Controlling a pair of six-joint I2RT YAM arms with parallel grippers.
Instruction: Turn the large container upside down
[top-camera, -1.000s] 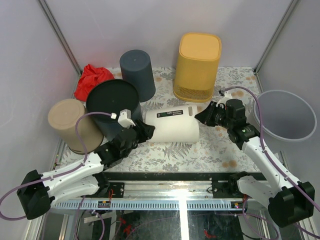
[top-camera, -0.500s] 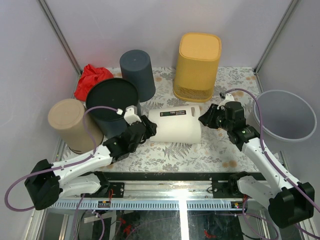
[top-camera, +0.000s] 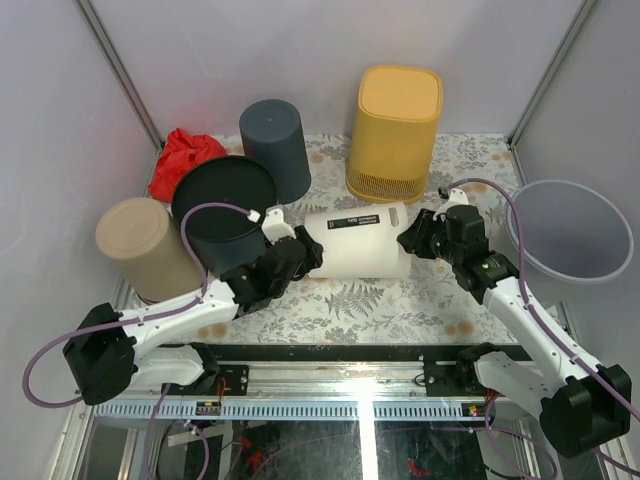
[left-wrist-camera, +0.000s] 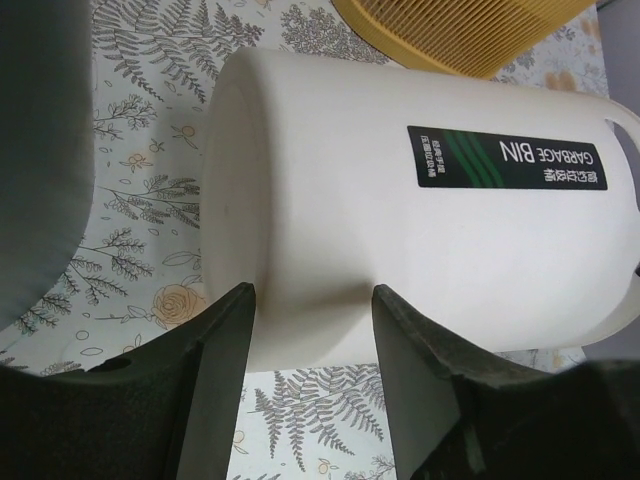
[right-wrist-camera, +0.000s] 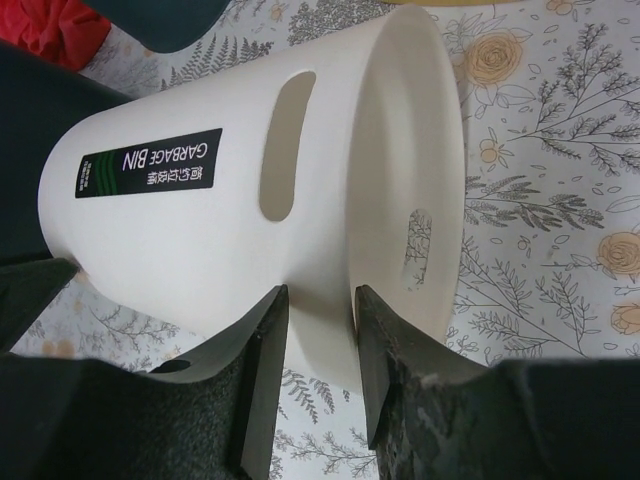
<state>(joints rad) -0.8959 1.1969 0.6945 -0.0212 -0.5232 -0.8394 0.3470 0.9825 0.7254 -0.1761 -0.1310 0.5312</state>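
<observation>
white bin (top-camera: 358, 243) on side; left pincer (left-wrist-camera: 312, 292) spread at base; right pincer (right-wrist-camera: 320, 295) straddling rim

Both arms extended forward from the near edge and met toward the centre. The left arm (top-camera: 170, 322) lay low and stretched, angling rightward, its wrist nearly level. The left gripper (top-camera: 308, 250) pointed right, its two black fingers (left-wrist-camera: 222, 375) standing well apart. The right arm (top-camera: 528, 312) stood higher, bent at the elbow and angled leftward. The right gripper (top-camera: 408, 238) pointed left, facing the other, its fingers (right-wrist-camera: 262, 400) roughly parallel and parted by a narrower gap.
</observation>
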